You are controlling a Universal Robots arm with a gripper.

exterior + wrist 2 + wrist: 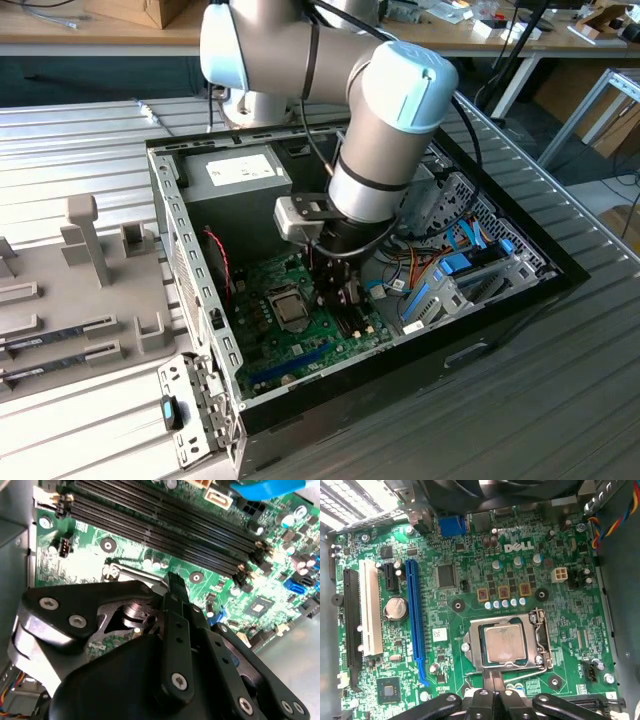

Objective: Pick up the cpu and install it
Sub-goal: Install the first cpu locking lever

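One cpu [504,643] in socket, tool [492,692] beside

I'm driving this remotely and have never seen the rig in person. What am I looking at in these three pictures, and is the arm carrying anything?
The exterior view shows one grey robot arm with pale blue caps reaching down into an open computer case that lies on a ribbed metal table. The other two pictures come from cameras that ride near the arm's wrist and look down at the green motherboard inside the case.

The gripper hangs just above the board, at the edge of the socket frame. The cpu, the silver square chip, already sits inside that frame. I see nothing held in the gripper, and its tips are closed together.

On the exterior view's left, a grey holder tray rests on the table.
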